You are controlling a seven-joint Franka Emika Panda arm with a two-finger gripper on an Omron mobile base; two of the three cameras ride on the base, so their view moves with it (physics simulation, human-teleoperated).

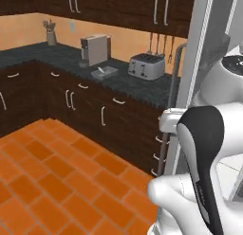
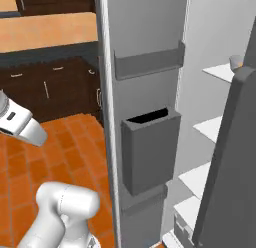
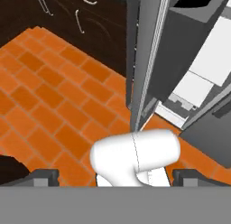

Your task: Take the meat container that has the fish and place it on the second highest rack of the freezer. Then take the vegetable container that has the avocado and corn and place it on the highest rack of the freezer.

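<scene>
While the meat container [image 1: 104, 72] sits on the counter [image 1: 142, 87] left of the toaster [image 1: 146, 66], the pincer [image 3: 115, 177] gapes wide, empty.

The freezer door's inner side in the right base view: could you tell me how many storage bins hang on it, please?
3 bins on the freezer door: a shallow one near the top, a deep one midway, a third below. More may be hidden.
</scene>
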